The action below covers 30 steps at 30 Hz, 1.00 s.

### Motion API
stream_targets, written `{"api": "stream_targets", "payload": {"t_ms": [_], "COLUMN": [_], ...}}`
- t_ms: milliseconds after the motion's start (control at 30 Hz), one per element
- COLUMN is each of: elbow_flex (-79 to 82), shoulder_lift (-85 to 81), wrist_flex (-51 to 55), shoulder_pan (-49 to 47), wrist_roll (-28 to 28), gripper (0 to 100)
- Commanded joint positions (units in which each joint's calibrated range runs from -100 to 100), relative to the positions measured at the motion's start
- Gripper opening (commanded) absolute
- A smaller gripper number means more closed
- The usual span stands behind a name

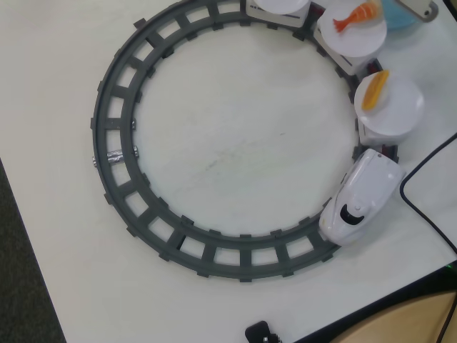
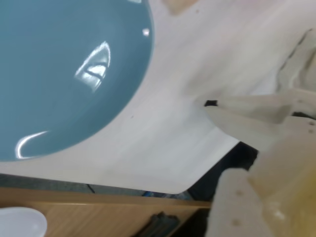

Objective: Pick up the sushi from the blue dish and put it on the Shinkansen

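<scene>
The blue dish (image 2: 59,64) fills the upper left of the wrist view, and the part that shows is bare. A pale peach bit (image 2: 174,5) is cut off by the top edge just off the dish's rim; it may be the sushi. My gripper (image 2: 222,138) comes in blurred from the right, one fingertip (image 2: 211,103) over the white table beside the dish, with nothing seen between the jaws. In the overhead view the gripper (image 1: 420,7) covers part of the blue dish (image 1: 397,18) at the top right corner. The Shinkansen (image 1: 360,196) stands on the track at the right, pulling plate-topped cars.
The grey circular track (image 1: 114,143) fills most of the table. One white plate (image 1: 389,103) carries a yellow-orange strip, the plate (image 1: 353,36) behind it an orange shrimp, and a third plate (image 1: 282,6) shows bare. A black cable (image 1: 428,164) runs near the table's right edge.
</scene>
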Motion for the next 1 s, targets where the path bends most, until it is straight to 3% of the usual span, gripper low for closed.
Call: {"api": "stream_targets", "payload": {"t_ms": [0,300,967], "elbow_flex": [4.2,16.6,20.7], "shoulder_lift": [-9.3,-10.4,-10.7], "wrist_flex": [0.2,-10.9,-11.2], "shoulder_pan": [-1.4,-6.3,-10.0], "wrist_roll": [-0.2,-0.2,-2.1], "gripper": [2,2,2]}}
